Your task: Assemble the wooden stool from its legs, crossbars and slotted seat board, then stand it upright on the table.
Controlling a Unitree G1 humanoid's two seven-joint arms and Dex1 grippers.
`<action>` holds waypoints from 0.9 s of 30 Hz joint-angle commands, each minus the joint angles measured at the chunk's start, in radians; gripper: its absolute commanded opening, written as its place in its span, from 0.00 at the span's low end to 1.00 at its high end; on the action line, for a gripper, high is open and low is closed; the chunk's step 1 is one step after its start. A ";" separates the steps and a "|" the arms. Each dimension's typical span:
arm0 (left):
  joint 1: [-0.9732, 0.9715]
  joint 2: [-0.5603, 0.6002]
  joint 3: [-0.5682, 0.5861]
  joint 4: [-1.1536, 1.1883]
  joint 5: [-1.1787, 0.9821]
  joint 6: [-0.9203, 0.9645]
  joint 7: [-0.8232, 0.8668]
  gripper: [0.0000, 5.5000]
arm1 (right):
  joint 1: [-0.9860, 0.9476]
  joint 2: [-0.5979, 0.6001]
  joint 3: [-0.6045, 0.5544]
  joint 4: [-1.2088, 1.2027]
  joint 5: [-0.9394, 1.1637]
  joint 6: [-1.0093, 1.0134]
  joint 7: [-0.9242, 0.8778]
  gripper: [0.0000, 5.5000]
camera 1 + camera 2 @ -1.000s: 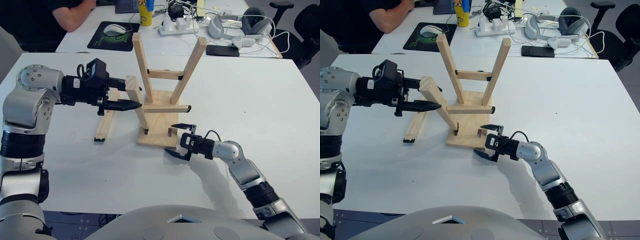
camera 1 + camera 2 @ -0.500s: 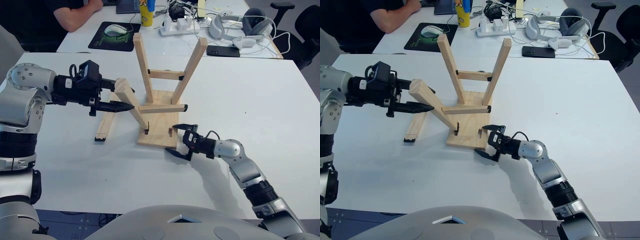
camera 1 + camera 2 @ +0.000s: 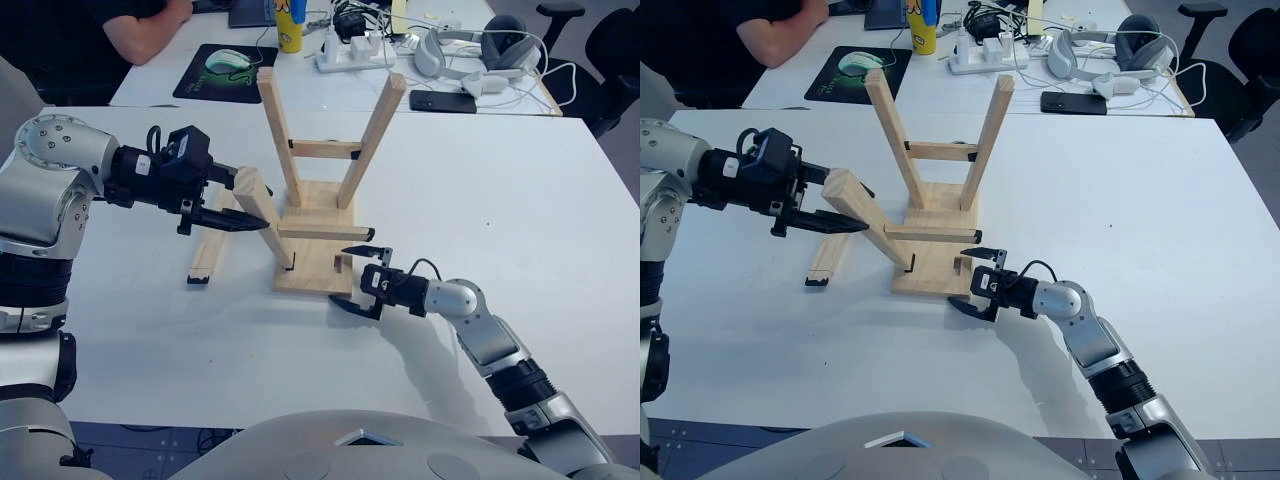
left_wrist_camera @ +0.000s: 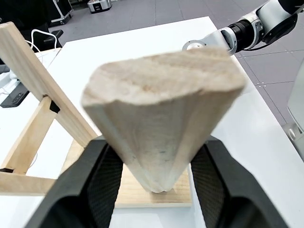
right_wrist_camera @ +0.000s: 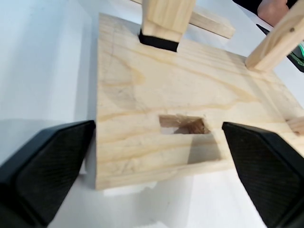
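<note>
Your left gripper (image 3: 240,203) is clamped on a leg (image 3: 270,228) near its top, holding it tilted with its foot at a slot in the seat (image 3: 318,262). That seat lies flat on the table (image 3: 520,200) with two legs standing. Your right gripper (image 3: 342,277) is spread wide, straddling the seat's near corner by an empty slot (image 5: 183,125). The wood looks stiff, light and smooth, so grip legs mid-length and pinch the seat's edge.

Left arm (image 3: 62,185): silver domed shoulder shell, ring of screws, black forearm, looped cable. Right arm (image 3: 490,345): silver links, black joints. Left gripper (image 3: 250,200), right gripper (image 3: 340,277): black, cross-hatched pads (image 5: 47,161)
</note>
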 commanded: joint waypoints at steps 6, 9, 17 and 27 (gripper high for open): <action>0.041 -0.014 -0.056 0.031 0.082 -0.063 0.005 0.38 | -0.003 -0.019 0.018 0.036 -0.053 0.039 -0.005 0.90; 0.048 -0.045 -0.082 0.014 0.088 -0.062 0.027 0.38 | 0.014 -0.019 0.023 0.023 -0.068 0.021 -0.025 0.90; 0.076 -0.075 -0.120 0.126 0.125 -0.090 0.037 0.38 | 0.006 -0.018 0.049 0.004 -0.019 0.087 0.054 0.90; 0.048 -0.069 -0.151 0.160 0.118 -0.048 0.008 0.38 | 0.001 -0.017 0.030 -0.003 0.083 0.163 0.125 0.90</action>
